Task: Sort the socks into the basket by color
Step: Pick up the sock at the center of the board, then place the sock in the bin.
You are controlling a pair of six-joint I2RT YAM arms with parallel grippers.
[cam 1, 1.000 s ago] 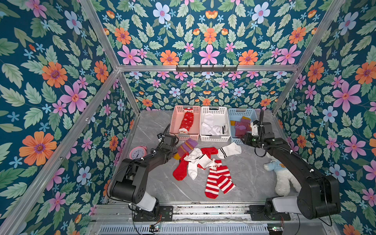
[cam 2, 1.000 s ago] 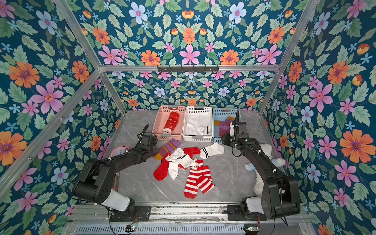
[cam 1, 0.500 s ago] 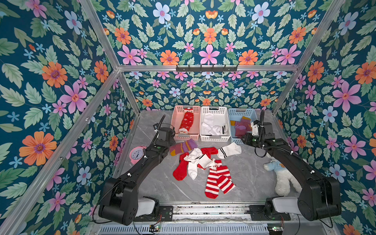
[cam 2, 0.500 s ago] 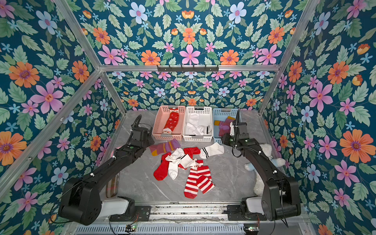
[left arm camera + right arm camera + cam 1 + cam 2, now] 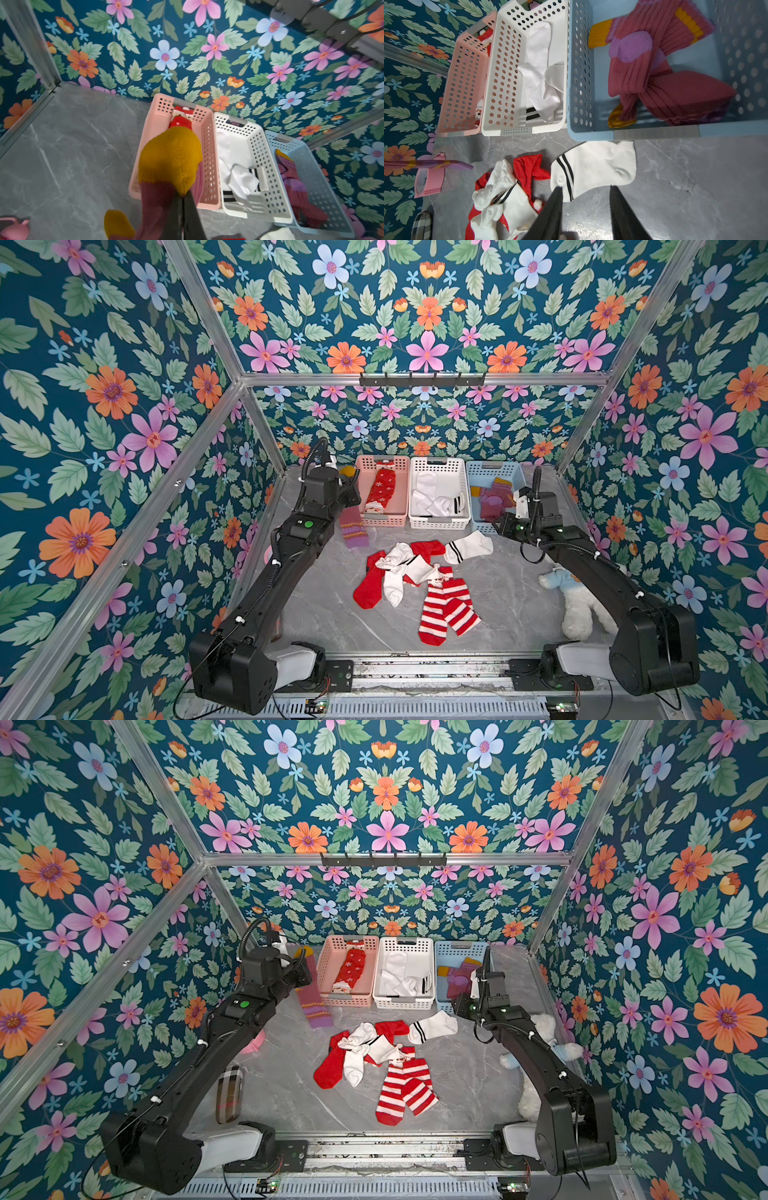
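Floral wallpaper [image 5: 428, 310] walls in a grey marbled tabletop [image 5: 324, 614], mid-sort. The left gripper [image 5: 182, 199] is clamped fully together on a maroon-purple sock [image 5: 353, 526], pinching it just behind the mustard toe, which bulges above the fingers in the left wrist view. The sock's banded cuff end dangles beside the pink basket [image 5: 399, 462], on the side away from the white basket [image 5: 436, 462]. The right gripper [image 5: 586, 188], jaws partly apart and holding nothing, hovers over a white sock with black bands [image 5: 593, 166] lying flat just in front of the white basket. The blue basket [image 5: 494, 466], against the white basket's other side, holds matching maroon socks. A heap of red, white and striped socks [image 5: 415, 576] lies further in front of the white basket.

The held sock looks light, limp and knitted. It should drape and swing rather than keep its shape, so one firm pinch of bunched fabric is probably enough. Its trailing cuff could catch on the basket rims if it is carried low across to the blue basket. The flat white sock is likely best gathered at its cuff.
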